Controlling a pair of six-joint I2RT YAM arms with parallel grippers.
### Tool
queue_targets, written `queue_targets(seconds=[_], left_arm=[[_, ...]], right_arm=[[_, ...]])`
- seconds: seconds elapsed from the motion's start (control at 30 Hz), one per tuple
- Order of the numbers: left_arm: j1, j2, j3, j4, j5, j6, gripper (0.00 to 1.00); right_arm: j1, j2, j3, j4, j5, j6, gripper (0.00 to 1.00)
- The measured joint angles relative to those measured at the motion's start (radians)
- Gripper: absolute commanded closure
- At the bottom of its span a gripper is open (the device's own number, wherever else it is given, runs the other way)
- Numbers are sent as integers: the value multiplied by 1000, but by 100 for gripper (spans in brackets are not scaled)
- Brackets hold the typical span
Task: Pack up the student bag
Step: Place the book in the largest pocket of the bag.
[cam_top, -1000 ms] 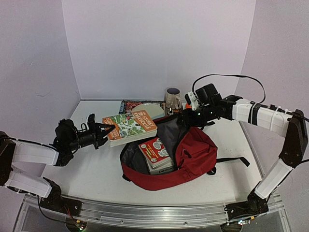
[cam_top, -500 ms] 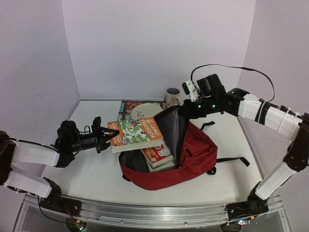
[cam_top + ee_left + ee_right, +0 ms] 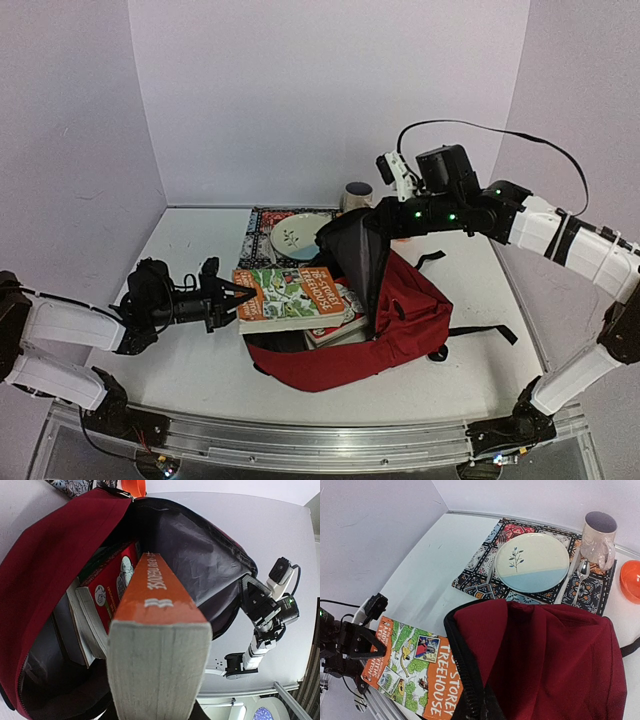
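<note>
The student bag, a large dark-red fabric backpack (image 3: 415,300), lies in the middle of the white counter (image 3: 190,240). The right fingers (image 3: 385,218) are pinched shut on its raised flap. The left fingers (image 3: 228,292) clamp the orange-spined paperback book (image 3: 295,292). Slide it in level onto the red-covered book (image 3: 107,587) inside, with the flap held high.

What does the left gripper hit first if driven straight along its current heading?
The book in the left gripper leads; it likely meets the raised grey lining of the student bag, held up by the right gripper. Depth unclear.
</note>
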Motion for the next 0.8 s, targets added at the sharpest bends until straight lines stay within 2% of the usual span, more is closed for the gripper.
queue_targets(seconds=[0.17,0.5,0.8], left_arm=[[-33,16,4,-1,-42,0,100],[-60,168,112,-8,-121,-3,100],[-178,284,234,-7,-236,-3,100]], right_arm=[[22,0,-5,30,-16,0,100],[81,0,-6,53,-18,-1,100],[122,5,-5,76,1,-13,100]])
